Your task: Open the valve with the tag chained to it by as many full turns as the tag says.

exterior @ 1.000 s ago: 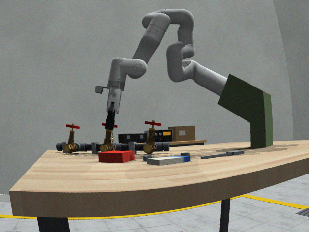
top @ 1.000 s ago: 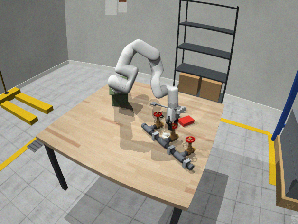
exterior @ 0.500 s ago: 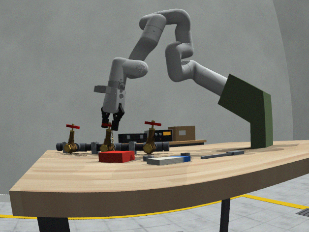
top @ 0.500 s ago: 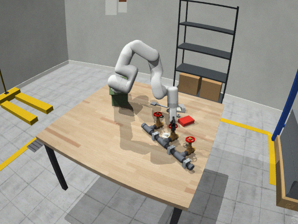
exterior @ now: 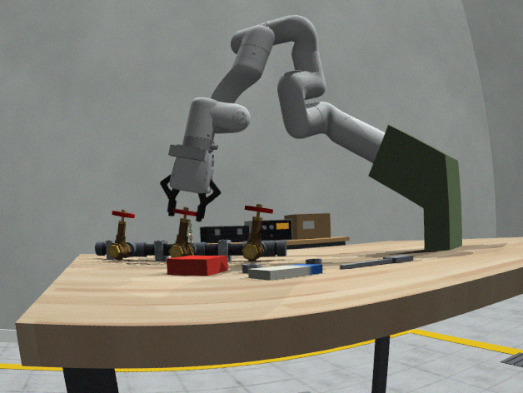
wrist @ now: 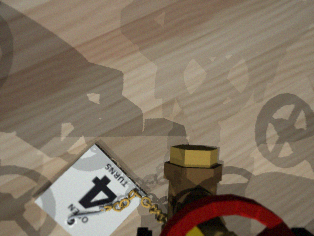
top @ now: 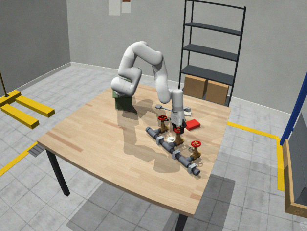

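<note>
Three brass valves with red handwheels stand on a grey pipe (top: 171,148) (exterior: 211,247) on the wooden table (top: 99,139). The middle valve's handwheel (top: 177,129) (exterior: 184,211) (wrist: 222,217) carries a chain and a white tag (wrist: 92,197) (top: 170,139) reading "4 TURNS" that lies flat on the table. My gripper (top: 178,129) (exterior: 184,212) comes down from above and is open just above that middle handwheel. The far valve (top: 163,118) (exterior: 257,208) and the near valve (top: 196,144) (exterior: 122,214) stand free on either side.
A red block (top: 192,124) (exterior: 196,265) lies just beyond the valves. A grey and blue flat tool (exterior: 284,270) and a dark bar (exterior: 371,261) lie further along the table. A shelf rack with cardboard boxes (top: 206,89) stands behind the table.
</note>
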Robot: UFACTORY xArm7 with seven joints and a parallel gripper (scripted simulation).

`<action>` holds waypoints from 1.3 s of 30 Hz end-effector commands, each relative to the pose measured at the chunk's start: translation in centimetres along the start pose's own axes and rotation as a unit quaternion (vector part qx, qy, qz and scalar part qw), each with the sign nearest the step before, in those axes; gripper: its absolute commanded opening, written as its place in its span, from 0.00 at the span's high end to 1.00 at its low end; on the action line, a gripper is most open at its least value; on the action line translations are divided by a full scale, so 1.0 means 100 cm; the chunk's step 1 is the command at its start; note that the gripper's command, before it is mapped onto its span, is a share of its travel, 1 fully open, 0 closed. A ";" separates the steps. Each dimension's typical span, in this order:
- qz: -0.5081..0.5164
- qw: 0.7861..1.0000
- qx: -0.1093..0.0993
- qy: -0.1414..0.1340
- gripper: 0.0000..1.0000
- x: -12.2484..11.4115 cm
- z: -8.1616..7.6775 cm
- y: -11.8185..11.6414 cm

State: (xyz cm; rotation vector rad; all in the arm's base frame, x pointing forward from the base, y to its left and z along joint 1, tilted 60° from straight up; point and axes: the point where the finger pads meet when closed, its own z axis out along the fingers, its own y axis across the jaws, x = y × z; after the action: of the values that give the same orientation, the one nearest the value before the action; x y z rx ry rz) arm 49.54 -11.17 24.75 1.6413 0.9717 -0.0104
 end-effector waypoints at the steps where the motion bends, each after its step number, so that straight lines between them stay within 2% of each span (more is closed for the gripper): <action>1: -0.139 0.990 0.009 0.015 1.00 0.002 -0.001 0.001; 6: -0.181 0.983 0.010 0.017 1.00 0.002 -0.001 0.001; 16: -0.191 0.981 0.009 0.017 1.00 0.002 -0.001 0.001; 17: -0.191 0.981 0.009 0.017 0.00 0.002 -0.001 0.001; 39: -0.191 0.981 0.009 0.017 0.00 0.002 -0.001 0.001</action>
State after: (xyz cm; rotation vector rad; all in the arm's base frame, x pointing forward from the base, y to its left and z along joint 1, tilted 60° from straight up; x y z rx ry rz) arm 49.55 -11.09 24.64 1.4561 1.3031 -0.2566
